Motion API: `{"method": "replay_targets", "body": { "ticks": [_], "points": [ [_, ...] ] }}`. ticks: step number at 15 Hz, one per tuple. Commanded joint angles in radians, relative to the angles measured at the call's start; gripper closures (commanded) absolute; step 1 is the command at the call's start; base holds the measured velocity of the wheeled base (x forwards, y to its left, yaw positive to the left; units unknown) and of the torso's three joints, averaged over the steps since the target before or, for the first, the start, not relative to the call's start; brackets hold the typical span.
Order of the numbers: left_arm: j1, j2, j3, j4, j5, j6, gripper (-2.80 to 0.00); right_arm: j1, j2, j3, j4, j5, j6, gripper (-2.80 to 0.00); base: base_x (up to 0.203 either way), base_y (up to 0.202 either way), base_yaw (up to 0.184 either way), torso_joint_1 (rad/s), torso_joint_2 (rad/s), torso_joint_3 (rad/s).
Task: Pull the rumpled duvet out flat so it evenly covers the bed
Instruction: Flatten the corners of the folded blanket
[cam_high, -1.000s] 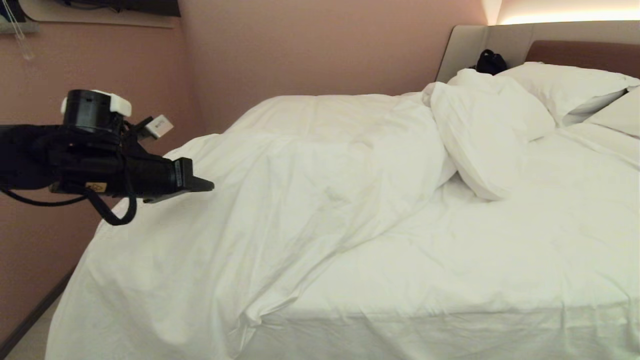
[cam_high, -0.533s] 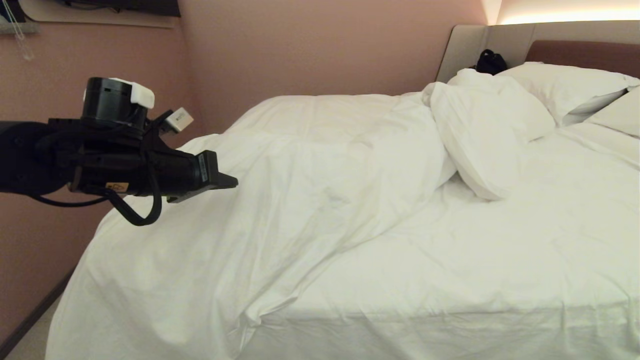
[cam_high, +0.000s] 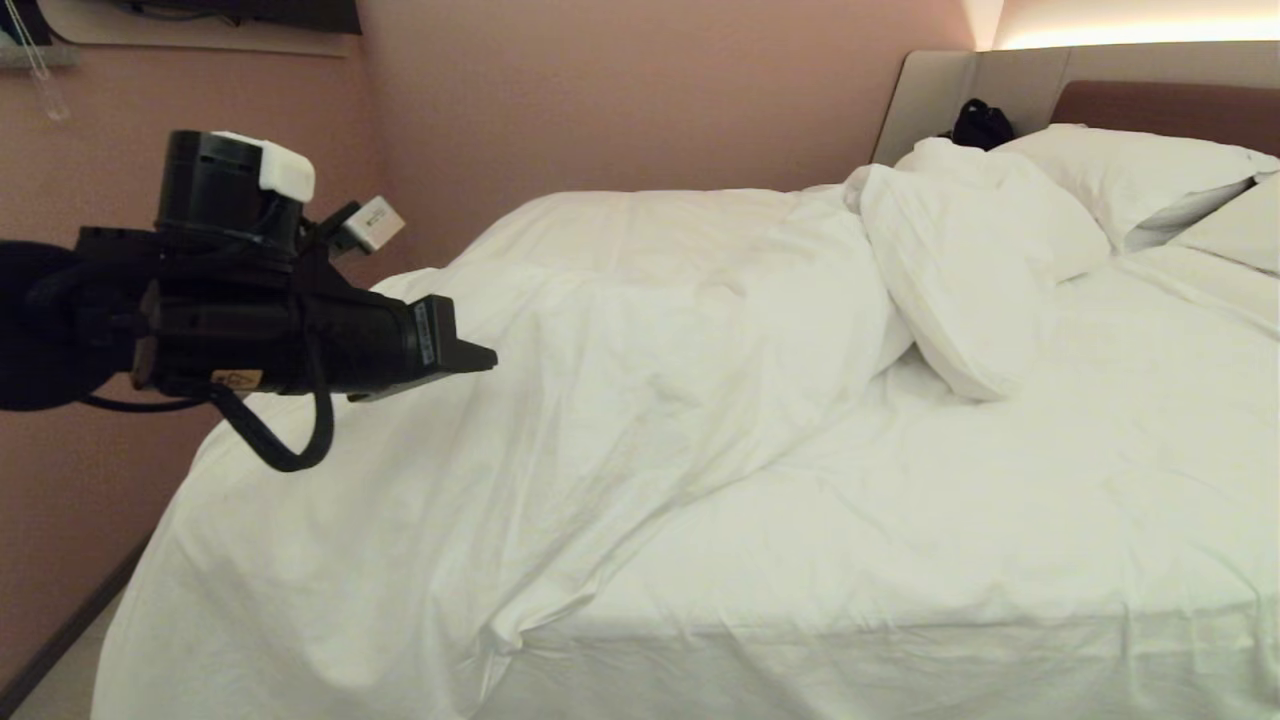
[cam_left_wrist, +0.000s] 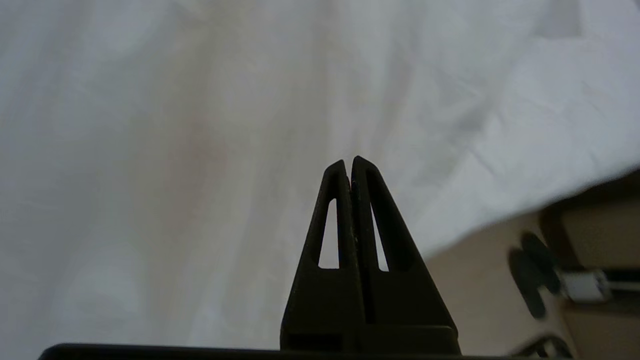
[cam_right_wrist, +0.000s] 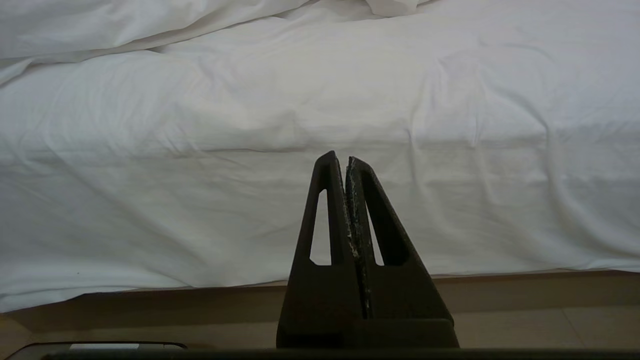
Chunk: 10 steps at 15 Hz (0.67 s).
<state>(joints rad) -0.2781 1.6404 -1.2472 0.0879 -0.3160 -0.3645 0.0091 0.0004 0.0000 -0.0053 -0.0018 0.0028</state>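
The white duvet (cam_high: 560, 400) lies rumpled over the left half of the bed (cam_high: 900, 660), bunched towards the far left and draping over the foot corner. A thin white sheet (cam_high: 1000, 500) shows on the right half. My left gripper (cam_high: 490, 358) hovers level above the duvet's left part, shut and empty. In the left wrist view its tips (cam_left_wrist: 349, 161) point over creased duvet cloth (cam_left_wrist: 175, 150). My right gripper (cam_right_wrist: 340, 157) is shut, empty, parked low facing the bed's side sheet (cam_right_wrist: 300, 125); it is outside the head view.
Pillows (cam_high: 1130, 175) are piled at the headboard (cam_high: 1150, 90), one (cam_high: 960, 270) lying over the duvet's top edge. A dark object (cam_high: 980, 125) sits at the headboard. A pink wall (cam_high: 600, 90) runs along the far side. Floor (cam_right_wrist: 550, 320) lies below the bed.
My left arm has moved right and slightly up across the duvet, still shut. The duvet and the right arm have not moved.
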Motion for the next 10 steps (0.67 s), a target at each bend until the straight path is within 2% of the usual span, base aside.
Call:
{"method": "replay_targets", "body": {
  "ticks": [1,4,8,10],
  "points": [
    [0.004,0.135,-0.013,-0.058,0.104,-0.004,0.00,0.002,0.000,0.000,-0.001,0.000,0.000,0.00,0.000,0.000,0.000,0.000,0.00,0.000],
    [0.010,0.268,-0.014,-0.240,0.308,0.004,0.00,0.002,0.000,0.000,-0.001,0.000,-0.001,0.00,0.000,0.000,0.000,0.000,0.00,0.000],
    [0.031,0.259,-0.022,-0.236,0.335,0.030,0.00,0.000,0.000,0.000,-0.001,0.000,-0.001,0.00,0.000,0.000,0.000,0.000,0.00,0.000],
    [0.089,0.214,-0.034,-0.167,0.358,0.090,0.00,0.000,0.000,0.000,-0.001,0.000,-0.001,0.00,0.000,0.000,0.000,0.000,0.00,0.000]
  ]
}}
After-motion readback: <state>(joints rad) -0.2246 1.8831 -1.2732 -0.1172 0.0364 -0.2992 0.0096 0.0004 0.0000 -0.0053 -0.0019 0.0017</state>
